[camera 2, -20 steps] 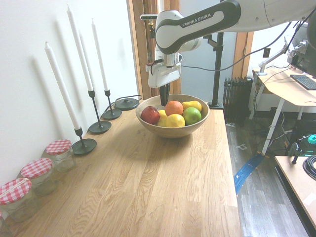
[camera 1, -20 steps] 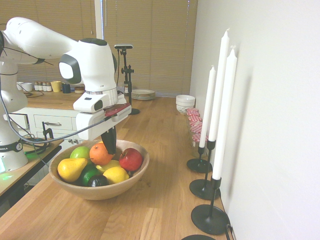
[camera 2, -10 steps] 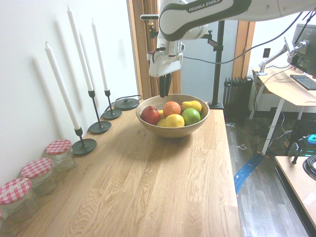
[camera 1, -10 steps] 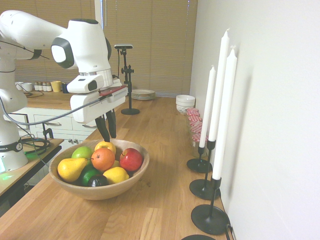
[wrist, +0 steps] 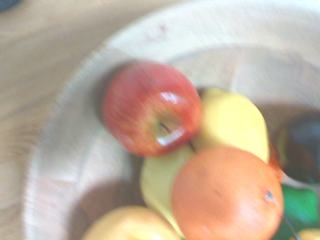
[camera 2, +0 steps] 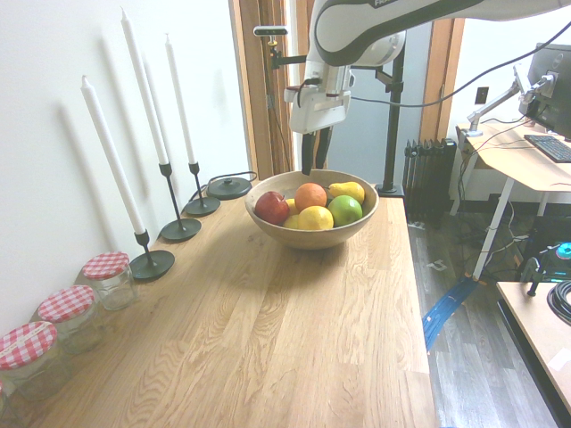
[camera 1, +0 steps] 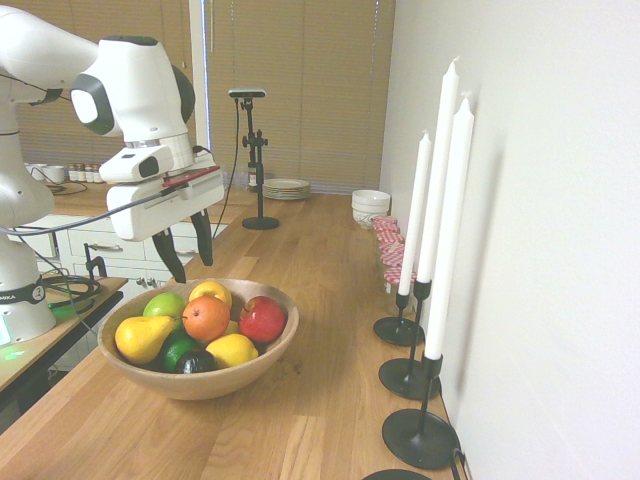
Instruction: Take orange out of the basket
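Pincer [camera 1: 190,256] now spread and empty, higher above basket [camera 1: 196,387] than moments ago, when fingers stood together beside orange [camera 1: 205,317]. Orange sits below pincer, atop other fruit, inside basket. Removal undone; pincer likely needs realigning over orange, then lowering.

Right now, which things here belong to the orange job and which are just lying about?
For the job:
- orange
- basket
- gripper, open

Just lying about:
- red apple
- pear
- candles
- lidded jars
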Robot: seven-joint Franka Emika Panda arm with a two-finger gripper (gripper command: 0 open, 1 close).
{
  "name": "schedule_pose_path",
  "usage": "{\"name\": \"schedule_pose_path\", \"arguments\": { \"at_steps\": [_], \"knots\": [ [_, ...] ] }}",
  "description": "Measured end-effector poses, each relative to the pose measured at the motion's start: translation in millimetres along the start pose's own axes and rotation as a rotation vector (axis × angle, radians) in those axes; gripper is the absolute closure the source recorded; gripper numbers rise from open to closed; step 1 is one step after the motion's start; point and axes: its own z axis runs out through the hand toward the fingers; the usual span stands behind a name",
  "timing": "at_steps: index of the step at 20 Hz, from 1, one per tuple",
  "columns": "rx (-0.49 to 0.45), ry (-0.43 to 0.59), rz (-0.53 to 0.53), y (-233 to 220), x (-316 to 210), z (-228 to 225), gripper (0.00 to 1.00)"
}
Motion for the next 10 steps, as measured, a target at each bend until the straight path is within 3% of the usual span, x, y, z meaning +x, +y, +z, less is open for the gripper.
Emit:
{"name": "schedule_pose_path", "arguments": {
  "at_steps": [5,10],
  "knots": [
    [-0.020,-0.012,0.037,26.9,16.7,14.9,0.00],
    [-0.029,-0.020,0.029,25.7,21.3,34.1,0.00]
  ]
}}
